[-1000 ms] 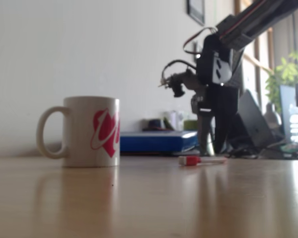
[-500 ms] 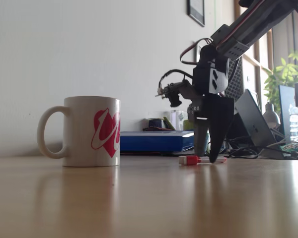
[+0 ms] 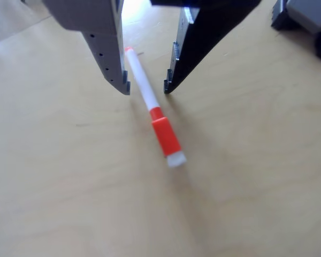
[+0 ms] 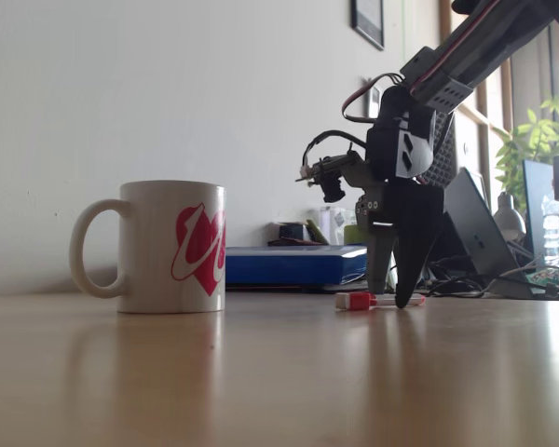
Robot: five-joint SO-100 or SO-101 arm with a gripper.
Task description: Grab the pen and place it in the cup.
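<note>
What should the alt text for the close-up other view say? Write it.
An open gripper straddles the white barrel of a pen lying on a wooden table, one grey and one black finger on either side; its orange-red cap section points toward the camera.

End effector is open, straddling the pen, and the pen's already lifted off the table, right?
Not lifted. The pen lies flat on the table in the fixed view. The end effector is open with a finger on each side of the pen, as the other view shows.
</note>
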